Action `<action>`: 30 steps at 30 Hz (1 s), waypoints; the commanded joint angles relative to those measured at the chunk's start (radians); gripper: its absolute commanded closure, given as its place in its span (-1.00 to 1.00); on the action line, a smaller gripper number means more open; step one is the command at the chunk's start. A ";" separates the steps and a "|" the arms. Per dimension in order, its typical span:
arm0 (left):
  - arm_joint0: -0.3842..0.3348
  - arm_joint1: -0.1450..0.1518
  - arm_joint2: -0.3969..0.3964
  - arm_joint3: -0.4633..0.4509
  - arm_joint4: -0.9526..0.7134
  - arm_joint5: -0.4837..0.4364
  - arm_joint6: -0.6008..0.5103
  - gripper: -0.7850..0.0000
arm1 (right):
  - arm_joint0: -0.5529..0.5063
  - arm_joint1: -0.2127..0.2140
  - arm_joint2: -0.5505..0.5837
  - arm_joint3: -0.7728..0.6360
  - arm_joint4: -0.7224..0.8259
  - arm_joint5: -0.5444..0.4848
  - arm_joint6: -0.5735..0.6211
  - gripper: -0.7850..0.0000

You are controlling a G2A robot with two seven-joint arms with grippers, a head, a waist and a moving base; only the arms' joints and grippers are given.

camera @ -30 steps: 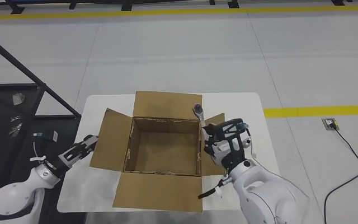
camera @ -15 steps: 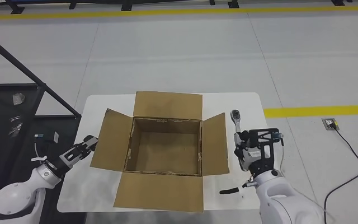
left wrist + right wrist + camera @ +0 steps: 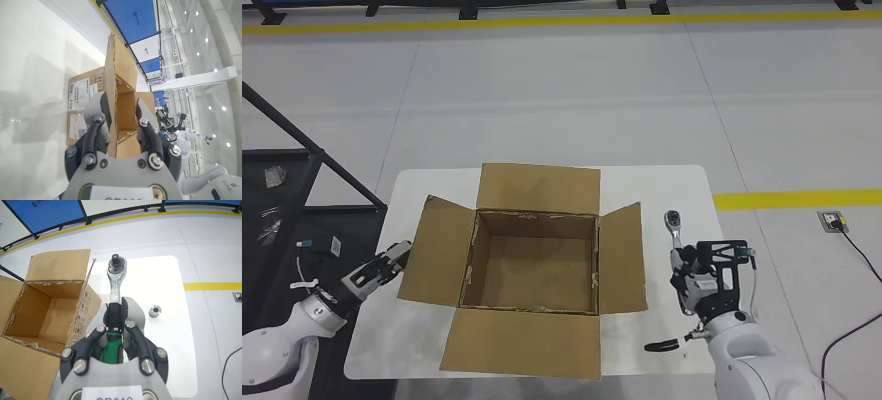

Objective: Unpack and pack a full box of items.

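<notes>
An open cardboard box (image 3: 540, 186) stands in the middle of the white table (image 3: 682, 185) with its four flaps spread and its inside bare. My right gripper (image 3: 116, 308) is shut on the black-and-green handle of a chrome ratchet wrench (image 3: 115, 266), held above the table just right of the box (image 3: 47, 306). In the top view the ratchet wrench (image 3: 673, 219) points away from the right gripper (image 3: 688, 268). My left gripper (image 3: 122, 100) is open, its fingers either side of the box's left flap (image 3: 110, 79). The top view shows the left gripper (image 3: 392, 258) at that flap's outer edge.
A small metal socket (image 3: 155, 312) stands on the table (image 3: 170, 285) right of the held wrench. A black frame (image 3: 302, 150) stands left of the table. On the floor at the right lie a yellow line (image 3: 797, 199) and a power outlet (image 3: 832, 221) with a cable.
My right arm has carried the wrench from over the box's right edge out to the right, above the table. The left gripper and the box's left flap have shifted slightly left.
</notes>
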 commanded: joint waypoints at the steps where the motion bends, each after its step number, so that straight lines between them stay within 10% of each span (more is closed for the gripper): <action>1: -0.001 0.001 0.005 0.002 0.004 0.000 0.000 -1.00 | -0.002 0.002 0.000 0.002 0.004 -0.001 -0.002 1.00; 7: -0.007 0.002 0.031 0.006 0.020 0.000 -0.008 -0.87 | 0.005 0.007 -0.009 0.043 0.013 -0.005 -0.008 1.00; 15: -0.013 0.004 0.052 0.017 0.026 -0.006 -0.001 1.00 | 0.058 0.011 -0.024 0.192 -0.062 0.070 -0.019 1.00; 30: -0.024 0.012 0.033 0.056 0.013 -0.013 0.003 1.00 | 0.136 0.023 0.001 0.379 -0.048 0.064 -0.017 1.00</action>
